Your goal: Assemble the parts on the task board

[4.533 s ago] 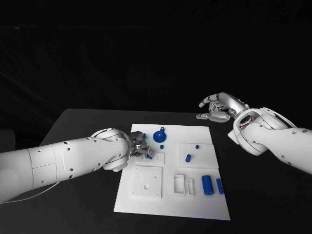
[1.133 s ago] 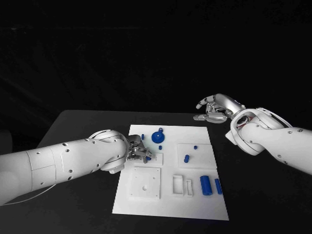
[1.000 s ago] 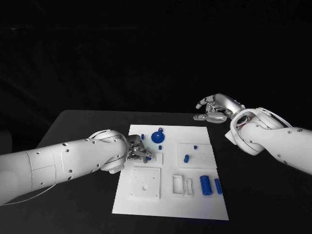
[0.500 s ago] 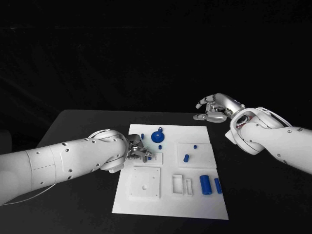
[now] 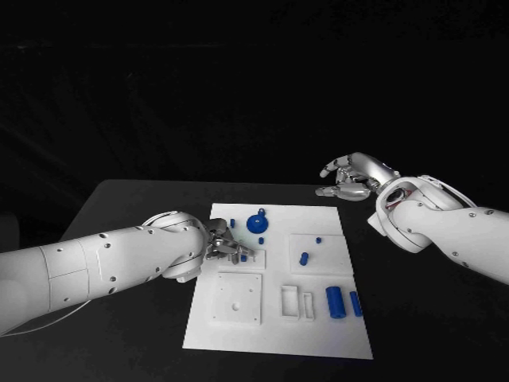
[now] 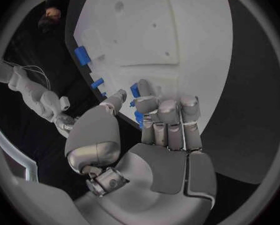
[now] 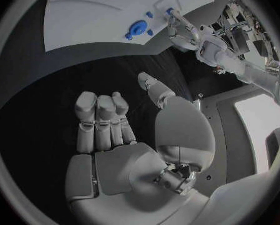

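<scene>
The white task board lay flat mid-table, blue parts scattered across it. The left hand hovered at its left edge, fingers curled beside a small blue part, grip uncertain. The right hand hung past the far corner, fingers curled in on nothing.

Black table, dark backdrop

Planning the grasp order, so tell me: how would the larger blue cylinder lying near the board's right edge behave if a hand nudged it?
The larger blue cylinder lies on its side on the flat white task board, so it would probably roll. It looks rigid, likely light moulded plastic. A smaller blue piece lies right beside it and might block it.
</scene>
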You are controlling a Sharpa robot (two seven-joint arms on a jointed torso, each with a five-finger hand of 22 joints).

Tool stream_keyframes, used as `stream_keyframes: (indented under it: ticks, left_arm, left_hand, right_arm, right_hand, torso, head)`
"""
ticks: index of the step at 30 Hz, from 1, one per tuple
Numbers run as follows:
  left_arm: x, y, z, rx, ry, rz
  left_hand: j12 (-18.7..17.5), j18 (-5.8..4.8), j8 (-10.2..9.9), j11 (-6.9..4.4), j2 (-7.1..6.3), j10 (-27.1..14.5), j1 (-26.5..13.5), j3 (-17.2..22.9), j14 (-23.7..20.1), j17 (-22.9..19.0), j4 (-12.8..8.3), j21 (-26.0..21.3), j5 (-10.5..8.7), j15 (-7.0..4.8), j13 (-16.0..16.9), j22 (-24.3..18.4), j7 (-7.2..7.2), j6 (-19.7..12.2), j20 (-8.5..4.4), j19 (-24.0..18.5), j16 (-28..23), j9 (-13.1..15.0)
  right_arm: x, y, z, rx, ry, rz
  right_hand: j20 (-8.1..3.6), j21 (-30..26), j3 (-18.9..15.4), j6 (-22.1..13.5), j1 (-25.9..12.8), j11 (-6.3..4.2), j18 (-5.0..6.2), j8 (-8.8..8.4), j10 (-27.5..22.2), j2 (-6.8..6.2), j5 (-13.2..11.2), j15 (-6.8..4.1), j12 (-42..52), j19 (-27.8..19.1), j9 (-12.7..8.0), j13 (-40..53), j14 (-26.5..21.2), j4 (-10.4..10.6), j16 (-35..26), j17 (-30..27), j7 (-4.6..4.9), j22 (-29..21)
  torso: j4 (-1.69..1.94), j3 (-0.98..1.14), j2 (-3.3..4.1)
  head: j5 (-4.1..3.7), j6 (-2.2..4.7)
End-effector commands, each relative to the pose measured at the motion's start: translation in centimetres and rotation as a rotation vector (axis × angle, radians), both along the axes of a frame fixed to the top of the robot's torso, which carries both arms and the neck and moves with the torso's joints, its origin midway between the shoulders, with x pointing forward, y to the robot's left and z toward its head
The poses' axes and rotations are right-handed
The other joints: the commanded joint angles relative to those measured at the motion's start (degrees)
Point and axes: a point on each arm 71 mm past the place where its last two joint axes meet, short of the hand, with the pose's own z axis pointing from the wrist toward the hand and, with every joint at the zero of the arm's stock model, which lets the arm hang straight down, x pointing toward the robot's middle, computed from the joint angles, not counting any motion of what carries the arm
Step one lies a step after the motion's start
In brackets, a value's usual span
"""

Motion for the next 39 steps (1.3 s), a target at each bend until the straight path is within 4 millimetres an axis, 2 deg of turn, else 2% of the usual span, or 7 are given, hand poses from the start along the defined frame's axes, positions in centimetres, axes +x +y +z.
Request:
stream_keyframes:
  ticks: [1,11,15,19,20,22,39]
  left_arm:
    - [-0.1,0.2,0.4,-0.048,-0.008,0.017]
    - [1.6,1.4,4.4,-0.162,-0.045,0.089]
    - [2.9,2.4,5.9,-0.161,-0.045,0.116]
    - [4.4,3.1,6.5,-0.142,-0.053,0.146]
    - [4.7,3.4,6.5,-0.132,-0.046,0.152]
    - [5.3,3.6,6.6,-0.116,-0.044,0.162]
    - [8.4,3.4,6.3,-0.022,-0.031,0.175]
  left_hand:
    - [0.0,0.56,0.0,-0.24,-0.64,-0.4,0.5,-0.2,-0.6,-0.2,0.3,-0.2,-0.01,-0.17,-0.1,-0.2,0.05,-0.8,-7.79,-0.3,0.1,-0.1]
    - [-4.8,-0.29,-3.9,2.07,-1.42,-3.5,5.0,-0.4,-3.9,-3.0,1.3,-2.9,0.50,1.83,-2.8,-1.6,2.50,-7.2,-6.72,-3.0,-4.2,-2.0]
    - [-6.5,-1.16,-5.8,3.70,-0.40,-4.9,7.3,-1.0,-5.2,-4.0,0.4,-4.3,4.84,3.50,-3.7,-2.3,4.16,-11.3,-5.95,-4.4,-5.6,-2.6]
    - [-6.9,-1.44,-5.8,3.86,0.20,-5.2,7.7,-2.0,-5.5,-4.3,0.2,-4.6,6.44,3.72,-4.0,-2.5,4.33,-11.8,-5.77,-4.7,-5.9,-2.6]
    - [-7.0,-1.55,-5.9,4.02,0.44,-5.2,7.8,-2.4,-5.5,-4.5,0.1,-4.8,9.10,3.79,-4.0,-2.6,4.36,-12.1,-5.71,-4.8,-5.9,-2.6]
    - [-7.0,-1.64,-5.8,3.98,1.22,-5.3,8.2,-2.9,-5.5,-4.6,-0.2,-4.8,10.81,3.86,-4.0,-2.6,4.46,-12.1,-5.68,-4.8,-5.9,-2.6]
    - [-7.6,-2.10,-6.2,4.51,3.18,-6.5,8.9,-5.8,-6.7,-5.3,-1.8,-5.5,11.37,4.41,-4.3,-2.7,5.01,-13.7,-5.54,-5.7,-6.2,-2.9]
  right_arm:
    - [0.0,0.0,0.0,-0.002,0.000,0.010]
    - [0.2,-0.4,0.0,-0.002,-0.001,0.000]
    - [0.3,-0.4,-0.1,-0.002,0.001,-0.002]
    - [0.3,-0.4,-0.1,-0.003,0.001,-0.003]
    - [0.3,-0.4,-0.1,-0.002,0.001,-0.002]
    - [0.3,-0.3,-0.1,-0.002,0.001,-0.001]
    - [0.2,0.1,0.0,0.001,0.000,0.010]
  right_hand:
    - [-0.21,-0.4,-0.1,1.0,0.4,0.93,6.76,0.15,-1.6,0.03,0.3,-0.11,0.3,0.2,-0.1,-0.1,0.4,0.4,-0.4,0.1,0.58,0.1]
    - [-0.20,-0.4,-0.2,1.0,0.3,0.94,6.76,0.12,-1.6,0.03,0.3,-0.11,0.3,0.2,-0.1,-0.1,0.4,0.4,-0.4,0.1,0.59,0.1]
    - [-0.21,-0.4,-0.2,1.0,0.3,0.94,6.76,0.11,-1.6,0.03,0.4,-0.11,0.4,0.2,-0.1,-0.1,0.4,0.5,-0.4,0.1,0.59,0.1]
    - [-0.21,-0.4,-0.2,1.0,0.3,0.94,6.76,0.11,-1.6,0.03,0.4,-0.11,0.4,0.2,-0.1,-0.1,0.4,0.5,-0.4,0.1,0.59,0.1]
    - [-0.21,-0.4,-0.2,1.0,0.3,0.94,6.76,0.11,-1.6,0.04,0.4,-0.11,0.4,0.2,-0.1,-0.1,0.4,0.5,-0.4,0.1,0.59,0.1]
    - [-0.21,-0.4,-0.2,1.0,0.3,0.94,6.76,0.10,-1.6,0.04,0.4,-0.11,0.4,0.3,-0.1,-0.1,0.4,0.5,-0.4,0.1,0.59,0.1]
    - [-0.22,-0.4,-0.2,0.9,0.3,0.96,6.76,0.03,-1.6,0.03,0.7,-0.09,0.4,0.3,-0.2,-0.2,0.5,0.6,-0.4,0.1,0.61,0.1]
  torso:
    - [0.02,-0.05,-0.02]
    - [0.07,-0.03,-0.04]
    - [0.00,-0.02,0.03]
    - [-0.05,-0.04,0.09]
    - [-0.03,-0.04,0.09]
    - [-0.07,-0.06,0.16]
    - [-0.86,-0.32,1.04]
  head:
    - [0.05,0.19]
    - [0.24,0.94]
    - [0.37,1.09]
    - [0.47,1.20]
    - [0.47,1.17]
    - [0.54,1.28]
    - [0.78,1.62]
